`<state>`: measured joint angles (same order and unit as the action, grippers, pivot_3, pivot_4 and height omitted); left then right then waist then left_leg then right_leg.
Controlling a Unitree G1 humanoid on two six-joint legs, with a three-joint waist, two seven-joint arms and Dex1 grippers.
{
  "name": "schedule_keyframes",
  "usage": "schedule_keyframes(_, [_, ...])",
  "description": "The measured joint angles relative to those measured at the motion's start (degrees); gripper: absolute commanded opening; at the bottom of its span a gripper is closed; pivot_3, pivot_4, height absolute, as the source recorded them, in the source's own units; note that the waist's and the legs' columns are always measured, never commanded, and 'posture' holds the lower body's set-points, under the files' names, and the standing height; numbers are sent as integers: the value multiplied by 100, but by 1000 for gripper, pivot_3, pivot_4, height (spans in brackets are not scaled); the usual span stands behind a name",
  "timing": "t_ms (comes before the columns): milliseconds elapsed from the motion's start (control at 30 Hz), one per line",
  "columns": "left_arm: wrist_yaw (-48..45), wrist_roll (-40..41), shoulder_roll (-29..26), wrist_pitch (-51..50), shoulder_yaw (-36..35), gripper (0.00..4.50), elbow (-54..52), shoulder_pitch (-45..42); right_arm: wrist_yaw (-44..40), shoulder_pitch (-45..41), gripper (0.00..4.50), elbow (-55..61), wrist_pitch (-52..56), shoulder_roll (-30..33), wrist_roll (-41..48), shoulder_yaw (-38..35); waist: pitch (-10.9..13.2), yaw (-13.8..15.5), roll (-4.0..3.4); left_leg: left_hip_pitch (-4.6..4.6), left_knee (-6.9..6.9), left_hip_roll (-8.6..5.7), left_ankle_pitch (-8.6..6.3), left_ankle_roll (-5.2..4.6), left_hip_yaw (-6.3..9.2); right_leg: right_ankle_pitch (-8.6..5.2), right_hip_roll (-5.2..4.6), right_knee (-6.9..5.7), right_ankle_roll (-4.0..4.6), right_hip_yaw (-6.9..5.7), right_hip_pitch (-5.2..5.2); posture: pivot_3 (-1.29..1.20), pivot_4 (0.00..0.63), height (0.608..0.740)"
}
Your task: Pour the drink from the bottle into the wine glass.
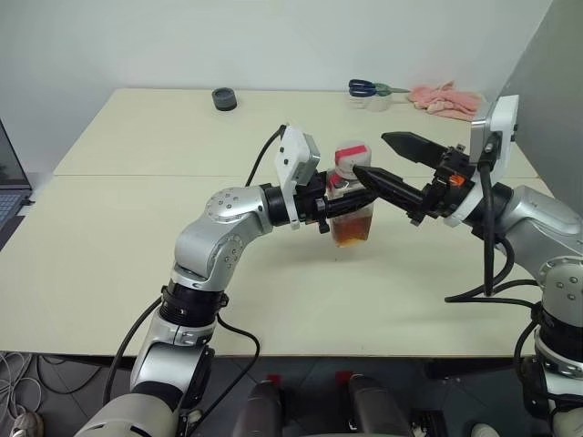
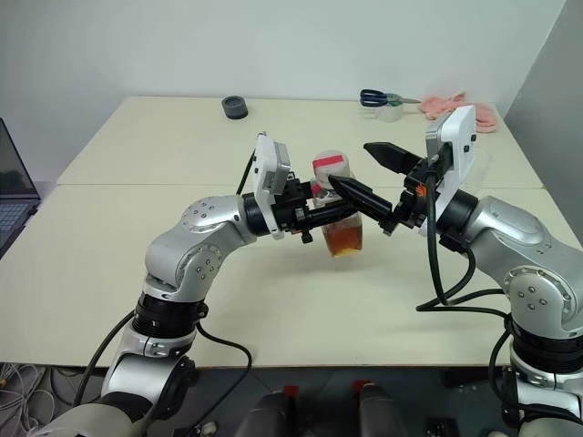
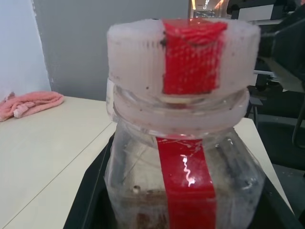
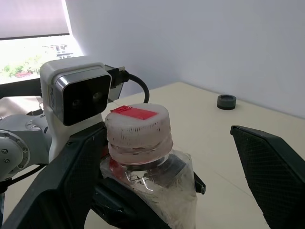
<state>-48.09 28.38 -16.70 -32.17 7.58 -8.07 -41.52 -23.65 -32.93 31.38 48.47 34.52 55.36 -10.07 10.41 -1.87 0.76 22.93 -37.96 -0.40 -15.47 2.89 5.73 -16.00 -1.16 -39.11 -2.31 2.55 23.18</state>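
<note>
The bottle is a small clear plastic one with a red strip down its side, standing upright over the middle of the table. Its wide whitish cap, with a red strip across it, is on. The amber drink fills its lower part. My left gripper is shut on the bottle's body from the left. My right gripper reaches in from the right, open, with one finger in front of the cap and the other behind it, neither touching. The wine glass is mostly hidden behind my right gripper.
At the table's far edge stand a small black round object, a short clear cup with blue-handled scissors and a pink cloth. A laptop sits off the left edge. A grey panel rises at the right.
</note>
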Motion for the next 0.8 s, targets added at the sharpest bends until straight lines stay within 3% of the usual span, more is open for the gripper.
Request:
schedule_keyframes(367, [-3,0,-2,0,0,1845,-44,0,49,39,4425,124,32,-49,715,-35,0,0,0,0,0,0,0,0,0,0,0,0,0,0,-1,0,150,740])
schedule_keyframes(700, [-4,1,1,0,2,1845,-49,-1,-186,-269,4425,-188,-406,-378,-187,698,0,3,0,0,0,-1,0,0,0,0,0,2,0,0,0,0,150,740])
schedule_keyframes(800, [2,1,-20,-7,2,1845,-66,0,-275,-347,3873,-302,-455,-465,-268,708,0,3,0,0,0,0,0,0,1,0,-1,2,0,0,0,0,150,740])
